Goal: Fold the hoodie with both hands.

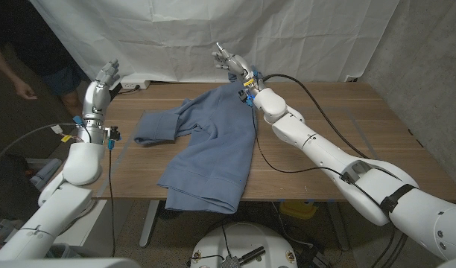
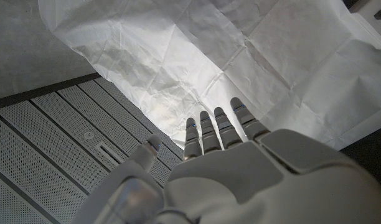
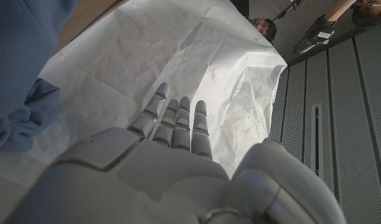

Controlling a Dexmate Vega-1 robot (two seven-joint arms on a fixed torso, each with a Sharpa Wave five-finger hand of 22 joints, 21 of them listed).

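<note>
The wooden bench [image 1: 340, 119] carried the blue hoodie [image 1: 209, 145], which lay crumpled and only partly folded, one sleeve flung out sideways and its hem hanging over the near edge; most folding looked still undone. The right hand [image 1: 232, 61] hovered just beyond its far end, fingers [image 3: 178, 121] straight, holding nothing. The left hand [image 1: 105, 78] was raised well away from the cloth, fingers [image 2: 218, 127] extended and empty.

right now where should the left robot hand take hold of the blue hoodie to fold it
Probably the sleeve sticking out toward the robot's left from the blue fabric hoodie. It lies flat and free on the wooden table, so the open left robot hand could come down from above it.
</note>
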